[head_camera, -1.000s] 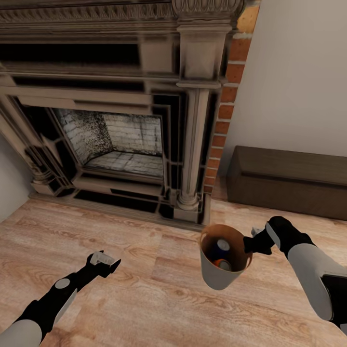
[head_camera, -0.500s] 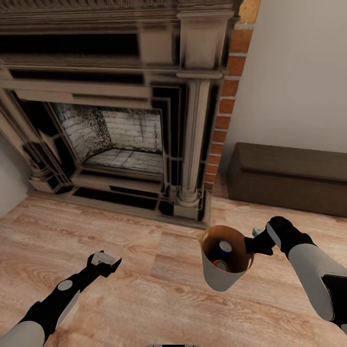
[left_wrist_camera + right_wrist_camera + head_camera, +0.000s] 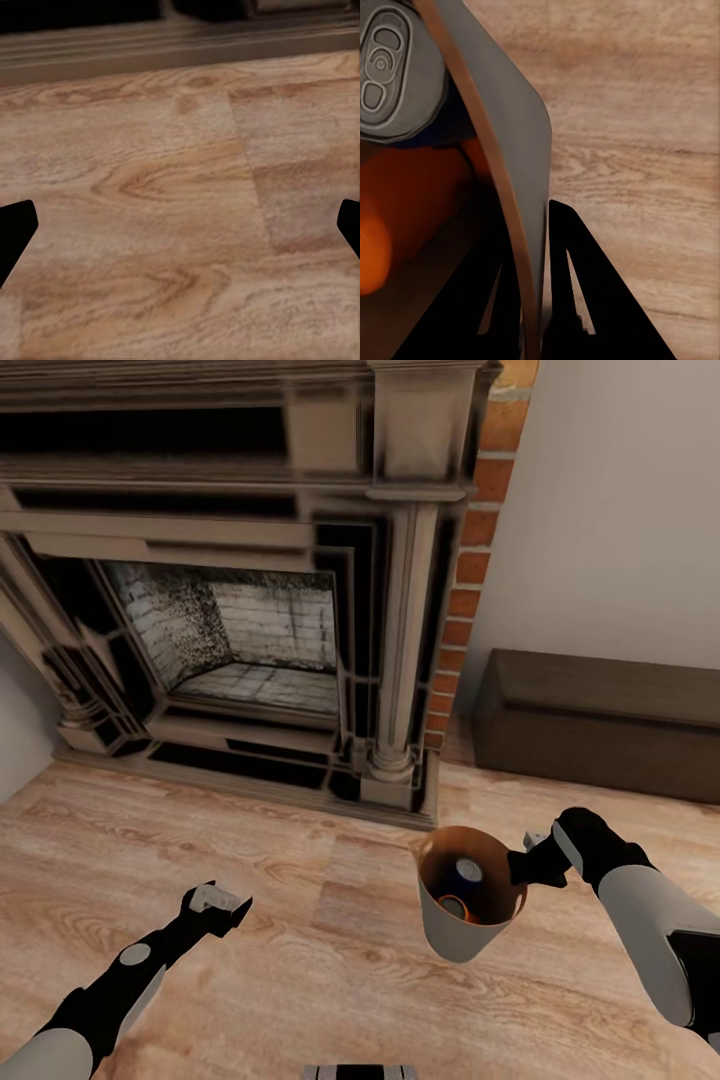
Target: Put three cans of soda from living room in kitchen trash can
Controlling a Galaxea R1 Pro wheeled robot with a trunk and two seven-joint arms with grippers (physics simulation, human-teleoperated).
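The tash can (image 3: pixel 455 935), a pale grey bucket with a coppery inside, hangs above the wood floor at the right. My right gripper (image 3: pixel 519 867) is shut on its rim. Inside it two cans of soda show: one with a silvery top (image 3: pixel 465 872) and an orange one (image 3: pixel 453 907) below it. In the right wrist view the rim (image 3: pixel 502 187) is pinched between the dark fingers (image 3: pixel 585 300), with the silvery can top (image 3: pixel 390 67) and an orange can (image 3: pixel 405 217) inside. My left gripper (image 3: pixel 218 905) hangs open over bare floor, and its fingertips (image 3: pixel 15 232) stand wide apart.
A grey-framed fireplace (image 3: pixel 250 620) with a red-brick edge (image 3: pixel 470 570) stands ahead on the left. A long dark low cabinet (image 3: pixel 600 725) runs along the pale wall at the right. Light wood plank floor (image 3: pixel 300 980) spreads under both arms.
The whole view has shifted: the fireplace sits a little higher, so the camera moved. Both arms and the held bucket keep their places in the picture.
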